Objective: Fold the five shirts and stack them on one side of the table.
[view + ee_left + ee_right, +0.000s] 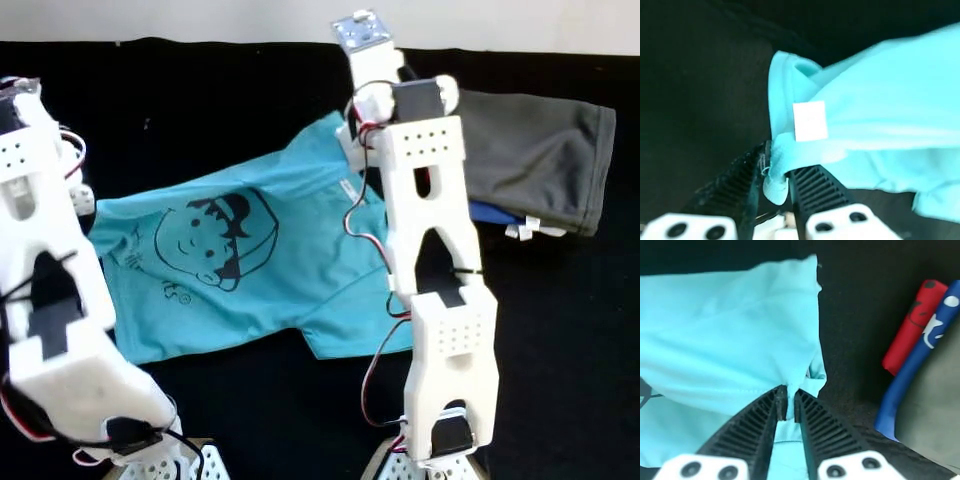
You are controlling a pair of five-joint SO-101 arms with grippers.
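the teal shirt (250, 260) is spread open, partly lifted off the black table (200, 90), print side up, and it is not folded yet. each arm has one edge of it. the left gripper (776, 165) is closed narrow on a fold of teal cloth at the shirt's edge, close to a small white label (810, 121). the right gripper (787, 401) is also closed tight, with a pinch of teal cloth between its ribbed fingers (815, 425), on the side of the shirt that is nearest to the pile. from above, this right arm (430, 230) stands across the shirt's far end and hides part of it.

about the progress: just beside the teal shirt, at one side of the table, there is already a pile. the gray shirt (540, 160) lies folded on top, under it a blue shirt (920, 365), and a red shirt (910, 335) is next to the blue one. so i count three shirts finished and stacked. the teal one is the fourth, i think, and its fold is only at the start: both corners are taken but the cloth is open. as i judge it, the folds of this shirt, the placing on the pile, and one more shirt are left to do.
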